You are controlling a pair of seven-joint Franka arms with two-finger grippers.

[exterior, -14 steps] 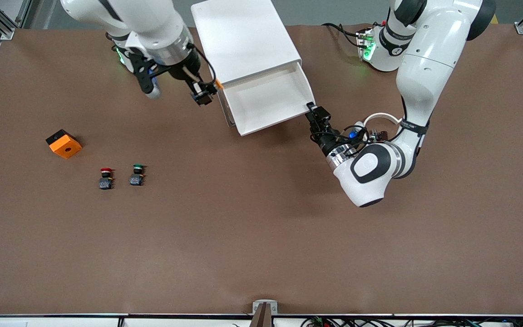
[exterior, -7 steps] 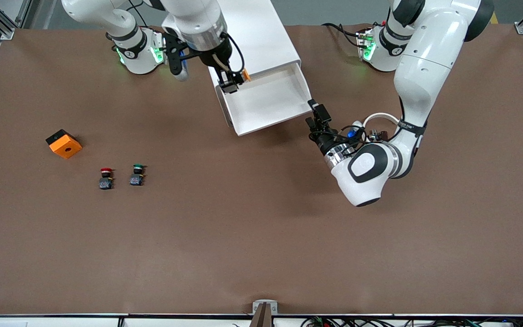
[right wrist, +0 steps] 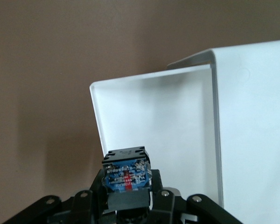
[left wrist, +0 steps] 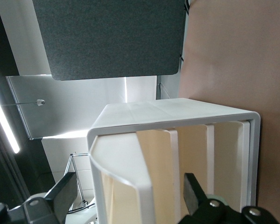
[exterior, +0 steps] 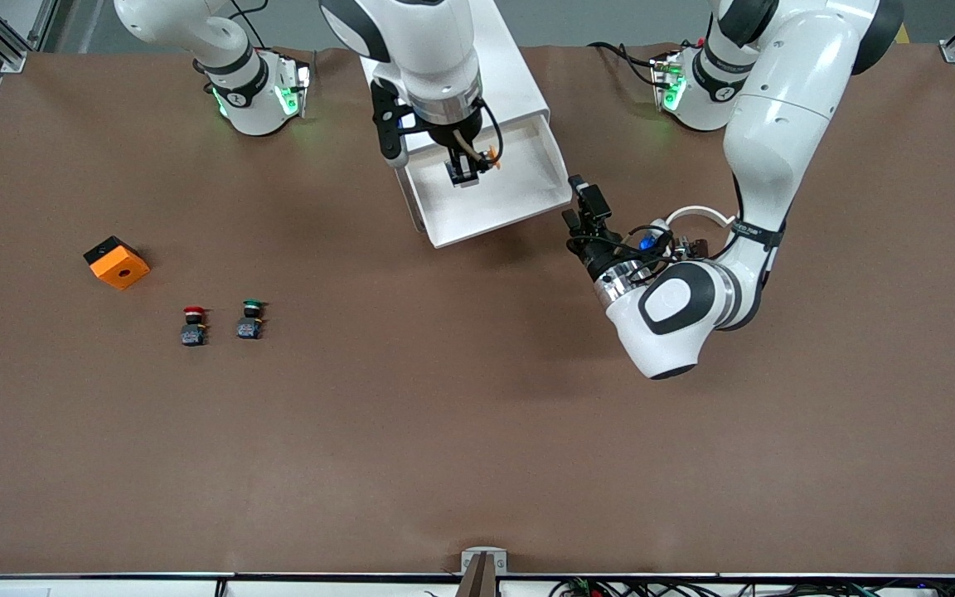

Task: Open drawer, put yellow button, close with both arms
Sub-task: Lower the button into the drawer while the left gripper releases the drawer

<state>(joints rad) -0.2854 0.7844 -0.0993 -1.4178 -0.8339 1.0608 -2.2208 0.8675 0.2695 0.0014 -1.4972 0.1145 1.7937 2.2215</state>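
The uppermost drawer (exterior: pixel 519 178) of the white cabinet (exterior: pixel 511 75) stands pulled open. My right gripper (exterior: pixel 465 172) hangs over the inside of the drawer, shut on the yellow button (exterior: pixel 487 160). In the right wrist view the button's blue body (right wrist: pixel 127 173) sits between the fingers, with the drawer's white floor (right wrist: pixel 154 116) under it. My left gripper (exterior: pixel 584 204) is open and empty beside the drawer's front corner, toward the left arm's end. In the left wrist view its fingers (left wrist: pixel 192 191) stand wide apart, with the drawer's front lip (left wrist: pixel 126 163) showing between them.
A red-capped button (exterior: pixel 192 325) and a green-capped button (exterior: pixel 250 320) stand side by side toward the right arm's end, nearer the front camera. An orange block (exterior: pixel 117 262) lies beside them, closer to the table's end.
My right gripper has carried the yellow button from beside the cabinet to over the open drawer. My left gripper has stayed at the drawer's corner.
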